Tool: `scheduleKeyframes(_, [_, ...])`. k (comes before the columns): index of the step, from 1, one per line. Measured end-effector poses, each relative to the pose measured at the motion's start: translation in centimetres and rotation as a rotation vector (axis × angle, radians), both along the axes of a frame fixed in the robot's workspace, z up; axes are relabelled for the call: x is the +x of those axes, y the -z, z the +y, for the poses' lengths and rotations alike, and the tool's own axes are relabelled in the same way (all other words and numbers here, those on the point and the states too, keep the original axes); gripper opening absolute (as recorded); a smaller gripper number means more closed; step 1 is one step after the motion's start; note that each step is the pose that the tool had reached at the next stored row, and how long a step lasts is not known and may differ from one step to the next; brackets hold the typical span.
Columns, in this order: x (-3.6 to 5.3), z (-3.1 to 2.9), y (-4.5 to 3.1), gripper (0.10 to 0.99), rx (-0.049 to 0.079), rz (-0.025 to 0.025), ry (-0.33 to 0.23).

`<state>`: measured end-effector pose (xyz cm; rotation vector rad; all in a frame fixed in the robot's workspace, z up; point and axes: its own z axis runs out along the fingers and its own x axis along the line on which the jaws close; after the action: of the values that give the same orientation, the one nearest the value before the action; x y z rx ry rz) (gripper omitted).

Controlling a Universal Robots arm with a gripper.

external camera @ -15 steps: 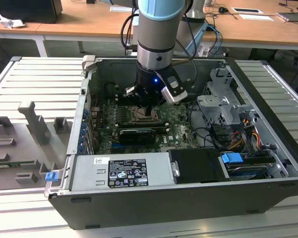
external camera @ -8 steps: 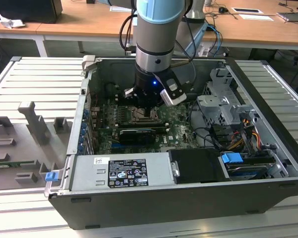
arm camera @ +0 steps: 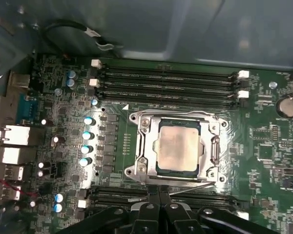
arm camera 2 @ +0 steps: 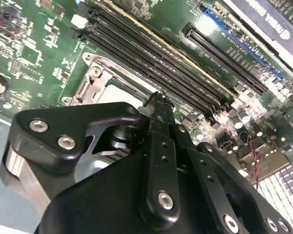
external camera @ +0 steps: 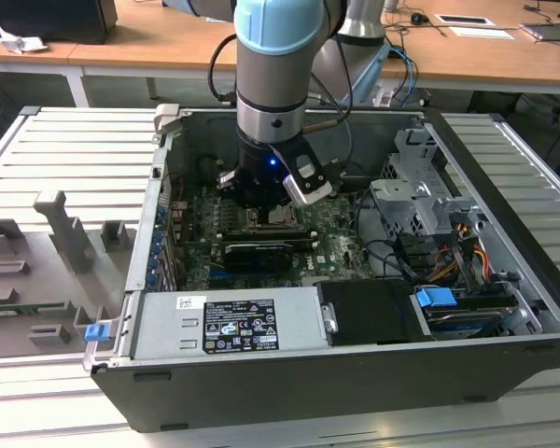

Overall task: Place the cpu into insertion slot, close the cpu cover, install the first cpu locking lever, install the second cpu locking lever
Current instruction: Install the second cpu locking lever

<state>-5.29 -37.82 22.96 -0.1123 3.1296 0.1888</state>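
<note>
Gripper: black linkage body, 6 o'clock foreground, fingers pressed together at the tip. Cpu cover: silvery frame, 10 o'clock of fingertip, partly hidden. Memory slots: long, black, parallel, 12 o'clock. Green circuit board beneath.

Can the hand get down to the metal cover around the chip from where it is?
Probably yes: the hand sits right beside the cover, with no cable or card between them.

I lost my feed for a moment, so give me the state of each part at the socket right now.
cpu: seated in the insertion slot.
cpu cover: closed down around the cpu.
gripper: fingers shut, empty, tips at the socket's edge.
computer case: side open, motherboard exposed.
</note>
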Motion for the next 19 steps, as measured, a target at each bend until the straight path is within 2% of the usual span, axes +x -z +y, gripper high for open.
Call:
scheduleKeyframes(2, [-0.09, 0.0, 0.5, 0.106, 0.0, 0.0, 0.0])
scheduleKeyframes(4, [-0.13, 0.0, 0.94, 0.106, 0.007, 0.0001, 0.0])
scheduleKeyframes(6, [-0.19, -0.02, 1.13, 0.106, 0.019, 0.0001, 0.0])
scheduleKeyframes(12, [-0.83, -0.26, 1.26, 0.106, 0.038, -0.0003, 0.0])
scheduleKeyframes(15, [-1.46, -0.61, 1.34, 0.106, 0.057, -0.0014, 0.0])
scheduleKeyframes(19, [-1.72, -1.18, 1.38, 0.106, 0.084, -0.0019, 0.0])
